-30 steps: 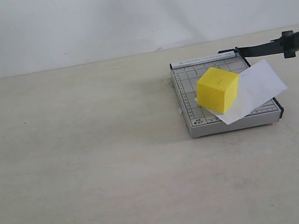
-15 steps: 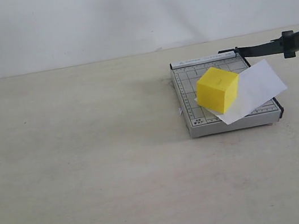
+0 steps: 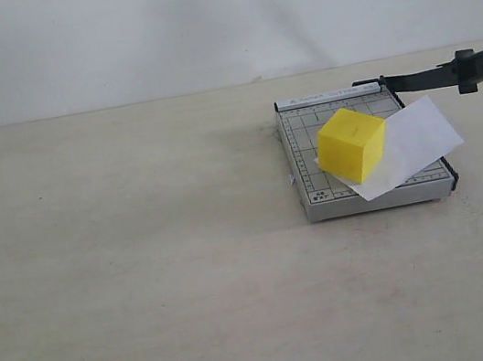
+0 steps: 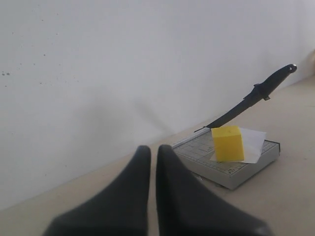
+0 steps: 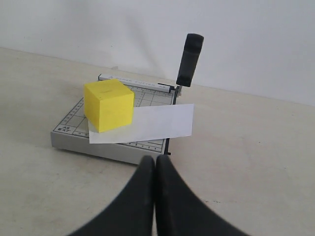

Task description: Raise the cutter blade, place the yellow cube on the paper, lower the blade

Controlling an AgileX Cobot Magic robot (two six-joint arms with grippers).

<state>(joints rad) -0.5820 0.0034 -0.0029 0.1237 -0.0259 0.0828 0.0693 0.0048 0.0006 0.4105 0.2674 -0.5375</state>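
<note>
The cutter blade [image 3: 428, 75] stands raised: it slants up from its hinge at the far corner of the grey gridded cutter base [image 3: 308, 165], with its thick rounded handle end in the air, clear of the base and touching nothing. In the exterior view the base sits on the pale table [image 3: 150, 298], right of the middle and in front of a plain white wall [image 3: 196, 21]. The paper [image 3: 416, 142] lies flat on the base, skewed to the grid, and 1 end of it sticks out past the edge of the base on the blade's side. The yellow cube [image 3: 352, 145] rests on the other end of the paper, over the gridded surface; it is turned at an angle to the grid lines, with a faint slot mark on its top face. A corner of the sheet shows from under the cube on its near side. The left gripper [image 4: 150, 150] appears in its own wrist view as 2 dark fingers, well back from the cutter; its jaws are drawn together with only a thin slit between them and nothing in it. The right gripper [image 5: 156, 160] is held well back from the base, on the blade's side; its jaws are pressed tight together on nothing.
</note>
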